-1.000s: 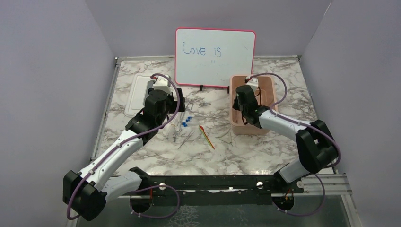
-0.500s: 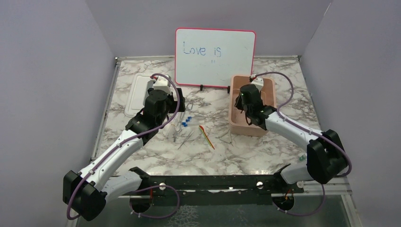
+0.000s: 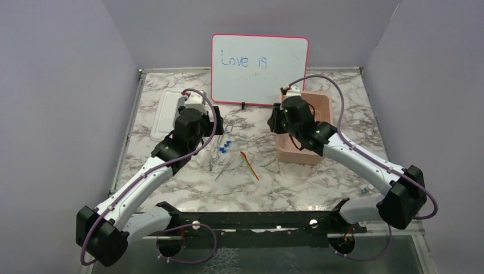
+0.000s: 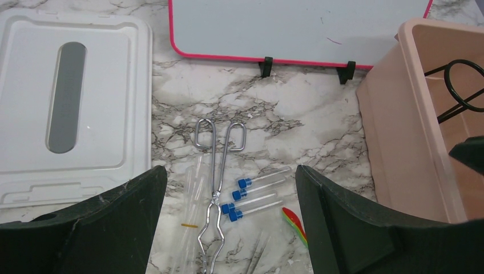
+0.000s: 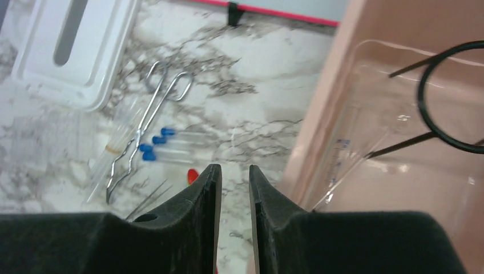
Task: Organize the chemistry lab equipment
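Several blue-capped tubes (image 4: 259, 193) lie on the marble beside metal tongs (image 4: 216, 188), clear rods with a yellow band (image 4: 184, 220) and a red-yellow stick (image 4: 295, 222). My left gripper (image 4: 229, 171) hangs above them, wide open and empty. A black wire ring (image 5: 451, 97) and a clear graduated cylinder (image 5: 345, 162) lie inside the pink tub (image 5: 319, 114). My right gripper (image 5: 234, 168) hovers over the tub's left rim, its jaws a narrow gap apart with nothing between them. Thin tweezers (image 5: 149, 198) lie near the stick (image 3: 249, 165).
A pink-framed whiteboard (image 3: 259, 68) stands at the back on black feet. The white lid (image 3: 165, 114) lies flat at the back left. The pink tub (image 3: 322, 105) sits at the right. Purple walls close in both sides of the table.
My right arm has swung left from over the tub's middle to its left rim, and its jaws have parted a little. The left arm has stayed still.
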Robot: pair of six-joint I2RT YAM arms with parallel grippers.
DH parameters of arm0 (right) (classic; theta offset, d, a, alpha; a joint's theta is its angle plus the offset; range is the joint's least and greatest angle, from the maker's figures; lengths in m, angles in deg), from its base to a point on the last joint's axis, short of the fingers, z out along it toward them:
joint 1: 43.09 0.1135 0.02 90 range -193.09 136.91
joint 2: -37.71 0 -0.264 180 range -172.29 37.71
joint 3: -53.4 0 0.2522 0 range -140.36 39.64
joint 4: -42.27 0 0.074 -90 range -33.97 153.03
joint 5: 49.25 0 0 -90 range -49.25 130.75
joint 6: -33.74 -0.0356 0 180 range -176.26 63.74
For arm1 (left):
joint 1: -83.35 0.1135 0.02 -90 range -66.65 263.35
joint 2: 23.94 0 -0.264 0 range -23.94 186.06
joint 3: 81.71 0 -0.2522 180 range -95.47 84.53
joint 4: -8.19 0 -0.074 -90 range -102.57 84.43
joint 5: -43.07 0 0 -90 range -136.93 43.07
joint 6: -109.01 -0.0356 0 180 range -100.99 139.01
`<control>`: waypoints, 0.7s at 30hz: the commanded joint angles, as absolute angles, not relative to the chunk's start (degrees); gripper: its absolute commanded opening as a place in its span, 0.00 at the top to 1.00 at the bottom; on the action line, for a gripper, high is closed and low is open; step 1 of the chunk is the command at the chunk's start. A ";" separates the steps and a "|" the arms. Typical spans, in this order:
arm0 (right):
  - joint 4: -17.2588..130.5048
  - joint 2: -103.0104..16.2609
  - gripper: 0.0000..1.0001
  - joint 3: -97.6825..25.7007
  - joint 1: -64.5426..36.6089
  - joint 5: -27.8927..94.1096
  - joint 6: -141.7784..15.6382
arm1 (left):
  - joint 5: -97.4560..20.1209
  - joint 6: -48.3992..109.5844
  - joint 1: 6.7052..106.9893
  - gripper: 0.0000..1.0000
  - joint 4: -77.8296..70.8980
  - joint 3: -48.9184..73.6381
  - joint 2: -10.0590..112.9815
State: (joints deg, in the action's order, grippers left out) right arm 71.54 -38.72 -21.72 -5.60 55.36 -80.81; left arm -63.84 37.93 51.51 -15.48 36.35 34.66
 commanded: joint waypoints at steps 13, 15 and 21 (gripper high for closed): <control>83.87 -52.70 0.58 -24.54 7.59 59.12 -78.37 | -68.73 39.37 52.15 0.14 -14.78 37.19 31.66; 84.10 -52.00 0.56 -22.71 7.90 58.48 -77.66 | -69.51 39.49 52.23 0.15 -14.88 37.29 31.25; 87.43 -50.96 0.48 -19.54 8.23 58.23 -75.03 | -68.91 39.59 52.32 0.15 -14.62 37.41 31.15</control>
